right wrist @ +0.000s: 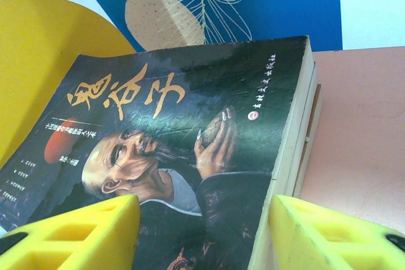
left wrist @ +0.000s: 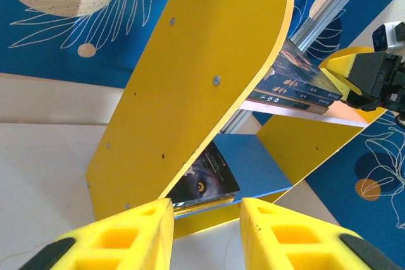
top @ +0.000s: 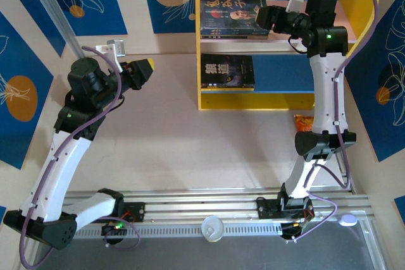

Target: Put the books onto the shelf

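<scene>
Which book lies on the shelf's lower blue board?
The wolf-face book. It lies flat on the blue board, while the other books are stacked on the pink board above.

Bright, even light filled all three views. The arms threw only faint, soft shadows on the pale tabletop (top: 190, 156). A dull sheen lay across the glossy top book (right wrist: 190, 93) in the right wrist view, its print staying sharp.

The overhead camera looks down from behind me; both wrist cameras face the shelf (top: 253, 101), my right closest.
</scene>
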Robot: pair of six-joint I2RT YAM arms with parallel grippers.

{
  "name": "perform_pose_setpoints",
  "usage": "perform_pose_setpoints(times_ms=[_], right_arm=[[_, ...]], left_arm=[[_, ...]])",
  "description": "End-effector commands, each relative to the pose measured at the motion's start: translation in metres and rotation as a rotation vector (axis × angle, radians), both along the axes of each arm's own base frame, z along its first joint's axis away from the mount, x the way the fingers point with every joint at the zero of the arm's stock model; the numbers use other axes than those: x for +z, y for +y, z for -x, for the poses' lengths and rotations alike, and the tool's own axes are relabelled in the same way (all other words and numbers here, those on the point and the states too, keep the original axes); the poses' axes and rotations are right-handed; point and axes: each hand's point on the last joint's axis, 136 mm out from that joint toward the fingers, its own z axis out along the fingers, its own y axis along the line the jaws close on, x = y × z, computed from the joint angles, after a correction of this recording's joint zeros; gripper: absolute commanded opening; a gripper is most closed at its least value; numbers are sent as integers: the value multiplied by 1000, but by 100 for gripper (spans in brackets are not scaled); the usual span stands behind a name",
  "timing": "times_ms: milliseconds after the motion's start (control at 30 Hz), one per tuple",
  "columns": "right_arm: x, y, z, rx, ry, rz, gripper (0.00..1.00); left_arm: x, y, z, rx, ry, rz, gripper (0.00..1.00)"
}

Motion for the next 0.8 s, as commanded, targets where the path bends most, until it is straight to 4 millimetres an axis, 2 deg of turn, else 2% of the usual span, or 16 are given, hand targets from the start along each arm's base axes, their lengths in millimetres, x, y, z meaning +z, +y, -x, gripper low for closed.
perform_pose_setpoints(times_ms=[0, 467, 633, 767], right_arm=[[1, 20, 1, 74, 0, -27, 56], [1, 22, 4, 82, 1, -26, 57], [5, 17, 4, 64, -10, -23, 64], [9, 8, 3, 36, -20, -26, 72]], left_arm=[[6, 3, 0, -4, -28, -16, 33], [2, 5, -3, 3, -18, -18, 33], [0, 6, -4, 5, -14, -24, 34], [-10, 6, -10, 12, 12, -43, 36]])
